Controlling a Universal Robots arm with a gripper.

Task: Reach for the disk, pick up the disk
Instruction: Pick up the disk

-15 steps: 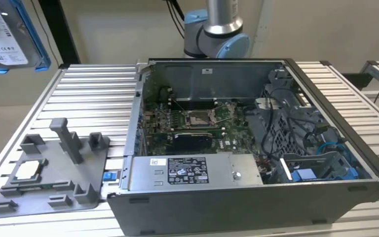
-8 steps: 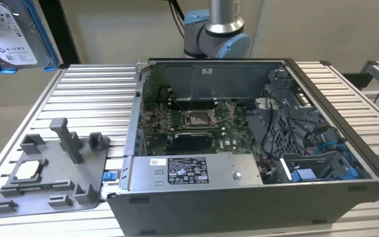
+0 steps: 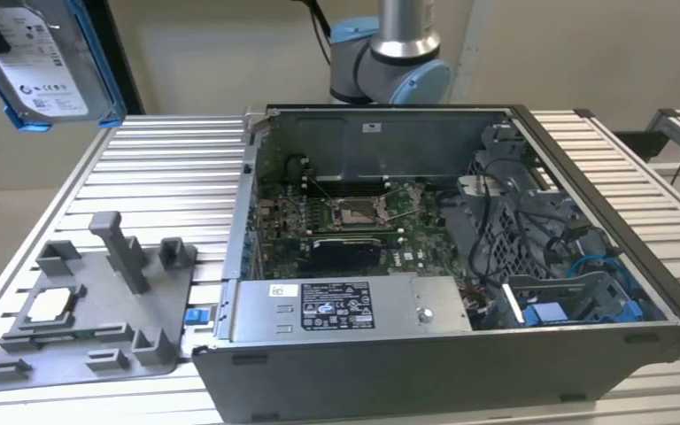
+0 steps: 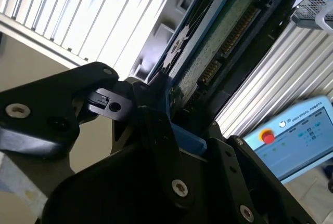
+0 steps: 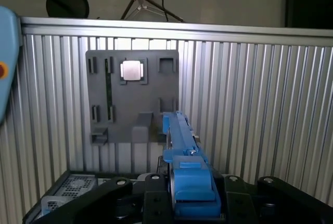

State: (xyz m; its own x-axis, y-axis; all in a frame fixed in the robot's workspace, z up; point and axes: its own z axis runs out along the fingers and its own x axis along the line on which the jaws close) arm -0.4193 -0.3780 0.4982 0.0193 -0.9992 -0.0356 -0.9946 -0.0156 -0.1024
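Disk (image 3: 47, 66) off the table, caught in the claw (image 5: 190, 185)
It's clenched tight on the disk, which sticks straight out past the jaws, with the grey tray (image 5: 132, 99) and slatted table (image 5: 250, 104) well beyond.

Even indoor light, glare on table slats (image 4: 104, 16)

The disk (image 3: 45, 66), raised at the exterior view's left, is cut by that picture's top and left edges; the robot arm (image 3: 393, 49) is cropped above. In the first wrist view the disk stands edge-on, its face hidden, and the gripper (image 5: 191, 198) clamping it runs off the edge.
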